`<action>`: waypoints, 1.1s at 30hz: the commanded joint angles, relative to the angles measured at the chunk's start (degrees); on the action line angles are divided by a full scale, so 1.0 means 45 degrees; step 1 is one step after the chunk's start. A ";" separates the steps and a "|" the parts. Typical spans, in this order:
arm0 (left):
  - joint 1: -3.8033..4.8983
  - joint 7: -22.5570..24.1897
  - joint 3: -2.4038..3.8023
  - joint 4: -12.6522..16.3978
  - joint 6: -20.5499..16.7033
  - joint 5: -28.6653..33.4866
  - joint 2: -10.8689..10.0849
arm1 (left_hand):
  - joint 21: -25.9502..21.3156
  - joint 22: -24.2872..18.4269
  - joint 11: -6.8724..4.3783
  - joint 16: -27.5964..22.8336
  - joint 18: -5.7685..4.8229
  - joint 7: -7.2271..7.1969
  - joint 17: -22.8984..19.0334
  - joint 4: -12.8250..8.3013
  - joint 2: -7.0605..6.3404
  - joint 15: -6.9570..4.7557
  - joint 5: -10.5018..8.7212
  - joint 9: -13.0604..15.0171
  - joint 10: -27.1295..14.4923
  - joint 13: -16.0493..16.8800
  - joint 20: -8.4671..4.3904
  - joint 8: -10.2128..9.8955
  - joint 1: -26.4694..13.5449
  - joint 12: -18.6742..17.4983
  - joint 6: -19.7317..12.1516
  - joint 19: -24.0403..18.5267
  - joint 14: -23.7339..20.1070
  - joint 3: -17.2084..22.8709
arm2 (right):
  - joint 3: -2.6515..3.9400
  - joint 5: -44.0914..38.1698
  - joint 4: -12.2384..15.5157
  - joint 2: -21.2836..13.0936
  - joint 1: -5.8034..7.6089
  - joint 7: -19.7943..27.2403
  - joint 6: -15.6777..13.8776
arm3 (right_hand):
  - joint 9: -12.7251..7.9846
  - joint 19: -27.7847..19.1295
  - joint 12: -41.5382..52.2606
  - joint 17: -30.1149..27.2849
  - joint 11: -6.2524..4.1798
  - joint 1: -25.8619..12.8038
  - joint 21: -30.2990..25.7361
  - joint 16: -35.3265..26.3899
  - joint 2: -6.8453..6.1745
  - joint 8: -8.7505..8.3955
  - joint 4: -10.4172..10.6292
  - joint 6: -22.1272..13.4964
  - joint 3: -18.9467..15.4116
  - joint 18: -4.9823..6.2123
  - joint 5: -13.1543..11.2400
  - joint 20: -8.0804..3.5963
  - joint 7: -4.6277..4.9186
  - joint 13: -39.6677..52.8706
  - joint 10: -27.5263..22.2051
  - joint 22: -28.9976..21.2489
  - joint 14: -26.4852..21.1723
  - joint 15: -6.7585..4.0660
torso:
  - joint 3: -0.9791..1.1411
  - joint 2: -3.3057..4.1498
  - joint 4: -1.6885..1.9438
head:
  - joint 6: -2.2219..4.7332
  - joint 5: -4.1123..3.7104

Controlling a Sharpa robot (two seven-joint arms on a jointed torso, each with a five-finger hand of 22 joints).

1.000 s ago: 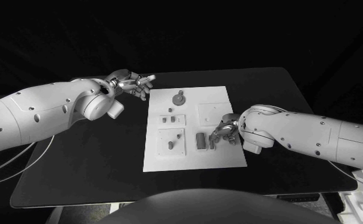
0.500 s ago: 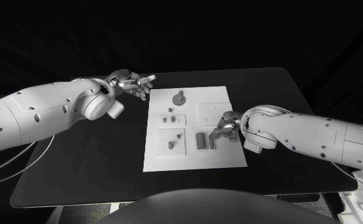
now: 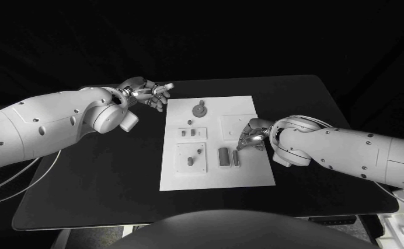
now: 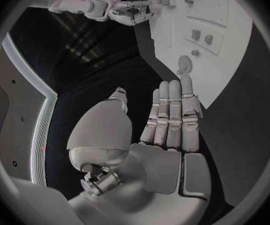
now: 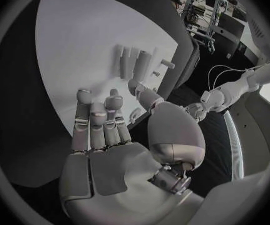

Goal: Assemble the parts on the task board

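A: Starting at the left, what is the left hand [image 3: 147, 93] doing?

B: It hangs over the black tabletop [image 3: 101, 173] just off the far left corner of the task board [image 3: 215, 176]; its fingers [image 4: 172, 110] lie straight and side by side, the thumb set apart, and they hold nothing.

A: And the board itself?

B: A white plate in the middle of the tabletop; it carries the parts; a round disc [image 3: 198, 109] stands near its far edge, two small pieces sit on a raised square [image 3: 191, 133] below it, and a larger raised panel [image 3: 191, 158] on the near left holds two more; a dark upright block [image 3: 223, 156] stands right of that panel.

A: The right hand [image 3: 251, 134]?

B: It is over the board's right side, just beside the block; the head view hides its palm; the right wrist view shows its fingers [image 5: 97, 122] partly curled and slightly apart with nothing between them, above bare white board, with a row of upright pieces [image 5: 135, 62] beyond the fingertips.

A: Anything else one view adds?

B: The left wrist view shows the disc [image 4: 184, 63] beyond the left fingertips and the right hand [image 4: 131, 12] at the board's far side.
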 commanded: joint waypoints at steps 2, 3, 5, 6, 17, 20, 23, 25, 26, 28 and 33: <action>0.0015 0.0082 0.0009 0.0007 0.0160 -0.0022 0.0004 | -0.0071 0.0016 -0.0055 0.0045 0.0169 0.0024 -0.0013 0.0005 -0.0052 -0.0030 0.0026 -0.0018 -0.0017 -0.0006 -0.0021 0.0084 -0.0090 -0.0069 -0.0081 0.0107 -0.0092 0.0088 | -0.0002 -0.0878 0.0039 -0.0080 -0.0009 0.1449 -0.0336 | -0.0008 -0.0023 0.0042 0.0018 0.0076 0.0368 -0.0094 -0.0097 0.0046 -0.0051 -0.0085 -0.0453 -0.0001 0.0186 -0.0026 0.0042 0.0346 0.0019 -0.0067 0.0024 -0.0057 0.0094 | 0.0003 0.0004 -0.0004 | 0.0001 0.0016; 0.0015 0.0081 0.0009 0.0007 0.0160 -0.0022 0.0005 | -0.0071 0.0016 -0.0055 0.0045 0.0169 0.0024 -0.0013 0.0005 -0.0051 -0.0030 0.0026 -0.0018 -0.0017 -0.0006 -0.0021 0.0084 -0.0090 -0.0069 -0.0081 0.0107 -0.0092 0.0088 | -0.0003 -0.0901 0.0033 -0.0101 -0.0010 0.1789 -0.0376 | -0.0013 -0.0034 0.0048 0.0023 0.0085 0.0469 -0.0096 -0.0099 0.0061 -0.0060 -0.0089 -0.0484 -0.0010 0.0186 -0.0028 0.0050 0.0355 0.0021 -0.0084 0.0028 -0.0071 0.0101 | 0.0003 0.0005 -0.0004 | 0.0001 0.0015; 0.0015 0.0085 0.0009 0.0011 0.0164 -0.0022 0.0007 | -0.0072 0.0016 -0.0055 0.0045 0.0168 0.0024 -0.0014 0.0005 -0.0050 -0.0029 0.0026 -0.0018 -0.0017 -0.0006 -0.0021 0.0084 -0.0091 -0.0069 -0.0081 0.0107 -0.0093 0.0089 | -0.0004 -0.1001 0.0025 -0.0140 -0.0013 0.2321 -0.0392 | -0.0056 -0.0059 0.0064 0.0038 0.0114 0.0727 -0.0099 -0.0095 0.0143 -0.0115 -0.0105 -0.0604 -0.0010 0.0186 -0.0020 0.0061 0.0386 0.0025 -0.0115 0.0037 -0.0098 0.0124 | 0.0004 0.0004 -0.0006 | 0.0001 0.0021; 0.0015 0.0087 0.0009 0.0013 0.0164 -0.0022 0.0005 | -0.0072 0.0017 -0.0055 0.0045 0.0168 0.0024 -0.0014 0.0005 -0.0049 -0.0029 0.0026 -0.0018 -0.0017 -0.0006 -0.0021 0.0084 -0.0091 -0.0069 -0.0081 0.0108 -0.0093 0.0089 | -0.0005 -0.1143 0.0016 -0.0152 -0.0016 0.2467 -0.0368 | -0.0073 -0.0072 0.0073 0.0045 0.0125 0.0853 -0.0100 -0.0091 0.0198 -0.0131 -0.0115 -0.0637 -0.0001 0.0186 -0.0012 0.0062 0.0396 0.0027 -0.0125 0.0042 -0.0108 0.0134 | 0.0000 0.0002 -0.0007 | 0.0001 0.0012; 0.0015 0.0081 0.0009 0.0011 0.0167 -0.0022 0.0005 | -0.0073 0.0018 -0.0055 0.0046 0.0168 0.0024 -0.0014 0.0005 -0.0038 -0.0029 0.0026 -0.0019 -0.0017 -0.0005 -0.0021 0.0085 -0.0091 -0.0069 -0.0082 0.0108 -0.0093 0.0093 | -0.0011 -0.2007 -0.0187 -0.0121 -0.0213 0.3058 0.0110 | -0.0130 -0.0169 0.0120 0.0102 0.0054 0.1296 -0.0075 -0.0048 0.0853 0.0030 -0.0087 -0.0379 -0.0144 0.0186 0.0075 0.0142 0.0316 0.0020 -0.0137 0.0103 -0.0179 0.0095 | 0.0004 0.0005 0.0000 | 0.0001 0.0006; 0.0015 0.0078 0.0009 0.0012 0.0171 -0.0022 0.0007 | -0.0073 0.0019 -0.0055 0.0046 0.0169 0.0024 -0.0014 0.0005 -0.0032 -0.0029 0.0026 -0.0020 -0.0017 -0.0005 -0.0021 0.0086 -0.0090 -0.0068 -0.0082 0.0109 -0.0092 0.0095 | -0.0013 -0.2142 -0.0220 -0.0078 -0.0285 0.3117 0.0107 | -0.0140 -0.0184 0.0127 0.0113 0.0037 0.1337 -0.0069 -0.0038 0.1053 0.0099 -0.0098 -0.0246 -0.0157 0.0186 0.0109 0.0149 0.0296 0.0013 -0.0124 0.0113 -0.0184 0.0079 | -0.0001 0.0004 -0.0003 | 0.0001 0.0012; 0.0014 0.0077 0.0009 0.0012 0.0173 -0.0022 0.0010 | -0.0074 0.0019 -0.0055 0.0046 0.0169 0.0024 -0.0015 0.0005 -0.0026 -0.0029 0.0026 -0.0020 -0.0017 -0.0005 -0.0021 0.0086 -0.0090 -0.0068 -0.0082 0.0109 -0.0093 0.0096 | -0.0014 -0.2290 -0.0235 -0.0055 -0.0337 0.3156 0.0093 | -0.0156 -0.0189 0.0133 0.0121 0.0015 0.1371 -0.0057 -0.0029 0.1207 0.0145 -0.0102 -0.0152 -0.0164 0.0186 0.0144 0.0152 0.0274 0.0005 -0.0104 0.0124 -0.0184 0.0064 | -0.0002 0.0003 0.0000 | 0.0001 0.0022; 0.0014 0.0074 0.0009 0.0009 0.0170 -0.0022 0.0010 | -0.0074 0.0020 -0.0055 0.0047 0.0169 0.0024 -0.0015 0.0005 -0.0021 -0.0029 0.0026 -0.0020 -0.0017 -0.0005 -0.0021 0.0087 -0.0091 -0.0068 -0.0082 0.0109 -0.0093 0.0097 | -0.0015 -0.2328 -0.0251 -0.0047 -0.0347 0.3171 0.0084 | -0.0157 -0.0189 0.0140 0.0128 -0.0010 0.1364 -0.0046 -0.0019 0.1329 0.0204 -0.0090 -0.0039 -0.0177 0.0186 0.0159 0.0158 0.0246 -0.0001 -0.0081 0.0132 -0.0177 0.0050 | -0.0001 0.0005 0.0002 | 0.0001 0.0025; 0.0014 0.0071 0.0009 0.0009 0.0169 -0.0022 0.0010 | -0.0074 0.0020 -0.0055 0.0047 0.0168 0.0024 -0.0015 0.0006 -0.0017 -0.0029 0.0026 -0.0021 -0.0017 -0.0005 -0.0021 0.0087 -0.0092 -0.0068 -0.0083 0.0109 -0.0092 0.0098 | -0.0015 -0.2328 -0.0252 -0.0046 -0.0347 0.3176 0.0060 | -0.0156 -0.0192 0.0139 0.0130 -0.0021 0.1357 -0.0044 -0.0017 0.1369 0.0229 -0.0089 0.0011 -0.0183 0.0186 0.0163 0.0160 0.0234 -0.0004 -0.0077 0.0135 -0.0175 0.0042 | 0.0000 0.0005 0.0002 | 0.0001 0.0024; 0.0014 0.0070 0.0009 0.0004 0.0174 -0.0022 0.0009 | -0.0075 0.0020 -0.0055 0.0047 0.0168 0.0024 -0.0015 0.0006 -0.0011 -0.0029 0.0026 -0.0021 -0.0016 -0.0005 -0.0020 0.0088 -0.0094 -0.0068 -0.0083 0.0109 -0.0092 0.0099 | -0.0015 -0.2335 -0.0259 -0.0035 -0.0351 0.3186 0.0082 | -0.0166 -0.0193 0.0137 0.0133 -0.0040 0.1323 -0.0040 -0.0015 0.1448 0.0256 -0.0076 0.0070 -0.0197 0.0186 0.0171 0.0166 0.0215 -0.0011 -0.0067 0.0138 -0.0173 0.0026 | -0.0002 0.0001 0.0001 | 0.0001 0.0026; 0.0014 0.0066 0.0007 0.0004 0.0186 -0.0022 0.0018 | -0.0076 0.0021 -0.0055 0.0047 0.0168 0.0025 -0.0016 0.0006 -0.0003 -0.0029 0.0026 -0.0022 -0.0017 -0.0005 -0.0020 0.0088 -0.0097 -0.0068 -0.0083 0.0109 -0.0093 0.0099 | -0.0015 -0.2335 -0.0268 0.0021 -0.0368 0.3243 0.0239 | -0.0179 -0.0194 0.0133 0.0140 -0.0089 0.1233 -0.0031 -0.0010 0.1673 0.0343 -0.0059 0.0247 -0.0209 0.0186 0.0186 0.0174 0.0162 -0.0027 -0.0041 0.0142 -0.0165 -0.0011 | -0.0005 0.0003 0.0003 | 0.0001 0.0038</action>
